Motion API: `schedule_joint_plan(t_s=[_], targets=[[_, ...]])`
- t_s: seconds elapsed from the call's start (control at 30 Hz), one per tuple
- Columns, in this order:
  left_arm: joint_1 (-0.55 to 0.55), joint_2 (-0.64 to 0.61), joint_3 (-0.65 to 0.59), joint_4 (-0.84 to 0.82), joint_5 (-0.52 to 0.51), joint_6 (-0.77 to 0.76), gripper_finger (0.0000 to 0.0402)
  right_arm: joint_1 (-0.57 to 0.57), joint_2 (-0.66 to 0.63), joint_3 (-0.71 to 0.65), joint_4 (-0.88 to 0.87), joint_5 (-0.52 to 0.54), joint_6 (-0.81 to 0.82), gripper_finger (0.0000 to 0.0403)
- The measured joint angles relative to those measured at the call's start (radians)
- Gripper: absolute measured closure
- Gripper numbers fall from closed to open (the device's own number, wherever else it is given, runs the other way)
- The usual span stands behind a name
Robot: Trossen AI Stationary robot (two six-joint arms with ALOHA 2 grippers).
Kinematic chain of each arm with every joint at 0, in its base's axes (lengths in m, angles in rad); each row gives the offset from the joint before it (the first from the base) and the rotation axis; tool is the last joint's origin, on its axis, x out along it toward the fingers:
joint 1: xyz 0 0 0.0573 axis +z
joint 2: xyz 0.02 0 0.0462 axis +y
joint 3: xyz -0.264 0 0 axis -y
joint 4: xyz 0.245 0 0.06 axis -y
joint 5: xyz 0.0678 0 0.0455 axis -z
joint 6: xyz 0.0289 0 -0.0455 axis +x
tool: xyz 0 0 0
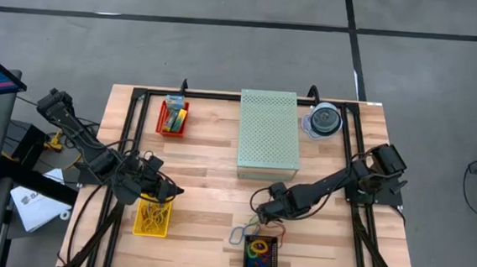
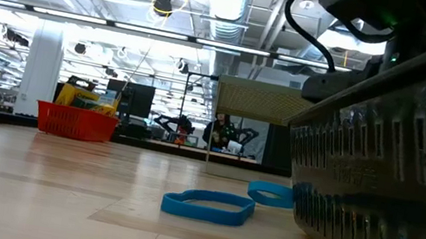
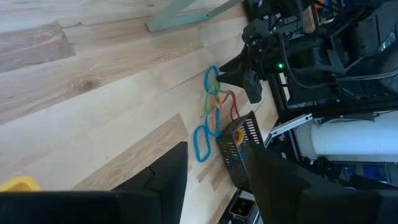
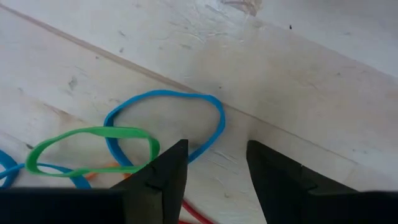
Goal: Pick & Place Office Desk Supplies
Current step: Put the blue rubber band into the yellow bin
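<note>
Right wrist view shows the right gripper (image 4: 216, 163) with its fingers apart and empty, a blue rubber band (image 4: 165, 121) just beyond its tips. Beside this band lies a green one (image 4: 90, 149). Left gripper (image 3: 214, 168) hangs parted and empty over the bench (image 3: 93, 93).

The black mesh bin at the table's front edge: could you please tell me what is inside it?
Inside the black mesh bin lie coloured rubber bands, yellow, red and blue on top. Whatever is beneath them is hidden.

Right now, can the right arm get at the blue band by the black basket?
Probably yes. The right tool hangs open just over the blue rubber band on bare wood, nothing between them. A green band overlaps its side, so it might come along.
</note>
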Motion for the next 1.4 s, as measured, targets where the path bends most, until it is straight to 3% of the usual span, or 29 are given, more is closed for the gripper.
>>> schedule_joint_plan(t_s=[0.3,0.57,0.8,1.0,1.23,1.4], targets=[[0.0,0.0,0.0,0.001,-0.014,-0.004,0.0247,-0.03,0.002,-0.002,-0.001,0.025,-0.061,0.0305],[0.0,0.0,0.0,0.001,-0.014,-0.004,0.0247,-0.031,0.004,-0.004,0.006,0.056,-0.089,0.0395],[0.0,0.0,0.0,0.007,-0.014,0.002,0.0247,0.005,0.0,0.03,-0.007,0.077,-0.069,0.0401],[-0.009,0.0,0.0,0.035,-0.014,0.01,0.0247,0.094,-0.103,0.125,-0.115,0.169,0.023,0.0402],[-0.022,0.021,-0.001,0.336,0.121,0.308,0.0247,0.196,-0.252,0.221,-0.216,0.331,0.06,0.0402],[0.001,0.097,0.0,0.597,0.131,0.472,0.0247,0.236,-0.322,0.242,-0.225,0.386,0.031,0.0403]])
